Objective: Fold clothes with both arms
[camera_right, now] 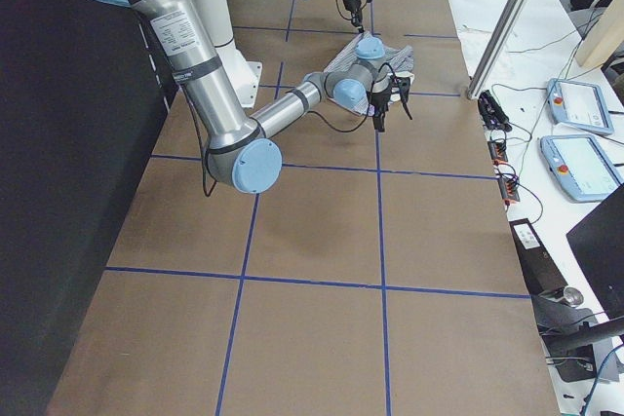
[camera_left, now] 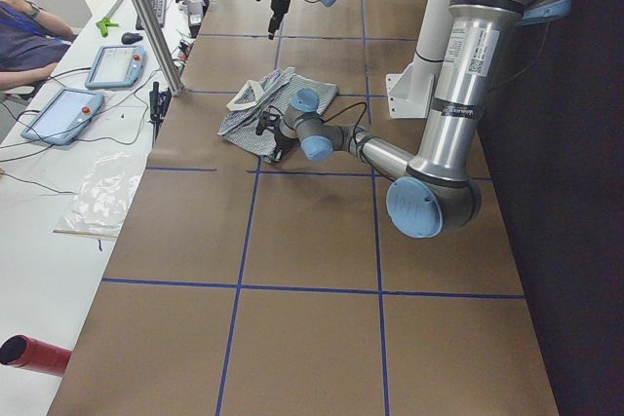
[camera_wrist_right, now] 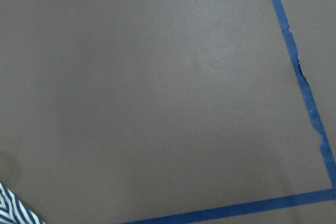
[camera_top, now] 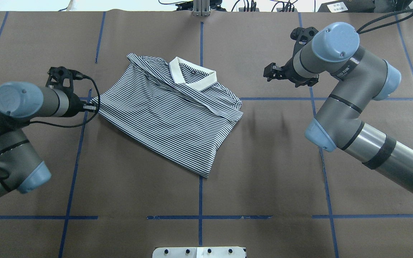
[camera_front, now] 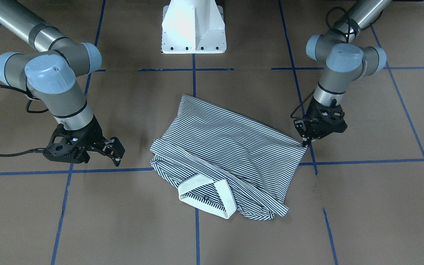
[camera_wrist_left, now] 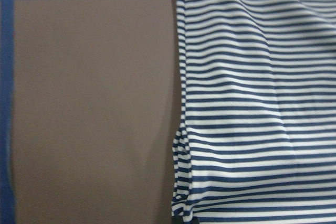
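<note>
As left hand (camera_front: 305, 142) pinched shirt (camera_front: 226, 147) corner, likely to pull fold taut, right hand (camera_front: 117, 154) hung wide, empty, beside shirt.

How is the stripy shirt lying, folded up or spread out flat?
Folded. The shirt is a compact bundle with layers doubled over, no sleeves sticking out, and its cream collar at one edge.

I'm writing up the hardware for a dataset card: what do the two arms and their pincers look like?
The left arm and right arm are silver-grey tubes with darker grey joints, round light blue caps and black bands. Black cables trail along each. The left pincer and right pincer are black and two-fingered, on open-framed black mounts. Small lettering marks the right wrist.
</note>
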Motion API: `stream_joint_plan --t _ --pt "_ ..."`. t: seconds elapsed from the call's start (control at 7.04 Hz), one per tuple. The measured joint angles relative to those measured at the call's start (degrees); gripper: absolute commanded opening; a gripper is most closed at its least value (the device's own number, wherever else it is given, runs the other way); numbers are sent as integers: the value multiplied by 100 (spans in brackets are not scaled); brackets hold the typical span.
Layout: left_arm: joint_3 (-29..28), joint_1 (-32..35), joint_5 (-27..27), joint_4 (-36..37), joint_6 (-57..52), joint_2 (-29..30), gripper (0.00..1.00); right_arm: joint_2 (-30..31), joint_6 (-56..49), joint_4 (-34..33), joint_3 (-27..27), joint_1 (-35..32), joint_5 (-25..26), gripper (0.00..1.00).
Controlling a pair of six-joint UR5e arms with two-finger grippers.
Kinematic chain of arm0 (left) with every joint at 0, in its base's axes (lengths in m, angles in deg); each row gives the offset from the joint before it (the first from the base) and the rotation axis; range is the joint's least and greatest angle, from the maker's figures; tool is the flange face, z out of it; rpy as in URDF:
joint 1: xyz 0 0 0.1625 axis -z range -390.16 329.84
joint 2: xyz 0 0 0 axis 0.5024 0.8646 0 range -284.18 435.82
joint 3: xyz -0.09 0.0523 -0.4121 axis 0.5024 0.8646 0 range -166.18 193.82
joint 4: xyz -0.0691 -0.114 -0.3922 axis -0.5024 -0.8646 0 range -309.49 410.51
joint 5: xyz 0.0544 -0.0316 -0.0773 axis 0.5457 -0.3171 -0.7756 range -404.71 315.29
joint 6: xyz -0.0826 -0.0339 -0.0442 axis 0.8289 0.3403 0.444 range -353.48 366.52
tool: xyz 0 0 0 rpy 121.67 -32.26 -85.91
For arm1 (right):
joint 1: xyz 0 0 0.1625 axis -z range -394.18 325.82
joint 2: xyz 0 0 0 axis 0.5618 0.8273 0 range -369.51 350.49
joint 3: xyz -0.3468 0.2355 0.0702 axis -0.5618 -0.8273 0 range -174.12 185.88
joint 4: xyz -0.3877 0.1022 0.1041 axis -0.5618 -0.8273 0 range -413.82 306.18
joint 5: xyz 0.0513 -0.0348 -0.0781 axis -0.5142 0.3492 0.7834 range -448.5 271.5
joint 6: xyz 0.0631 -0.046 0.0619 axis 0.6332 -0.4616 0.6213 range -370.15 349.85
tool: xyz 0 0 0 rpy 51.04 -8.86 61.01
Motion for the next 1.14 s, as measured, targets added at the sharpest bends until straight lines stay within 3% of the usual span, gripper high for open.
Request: stream_joint_plan --t 0.43,0.57,0.71,0.99,1.14 --pt "-2917 679 576 -830 -395 1904 0 -11 51 0 -6 2 23 100" --pt "-3567 792 692 -1082 -612 2257 42 -11 63 0 -1 -5 26 100" --pt "-3842 850 737 -1201 -797 2384 99 -13 77 0 1 0 29 100" --pt "-3956 987 588 -1340 -1541 2381 100 -115 408 -2 -47 126 201 94" --pt "-3904 1158 141 -1414 -1985 2321 100 -364 841 -6 -195 274 423 87"
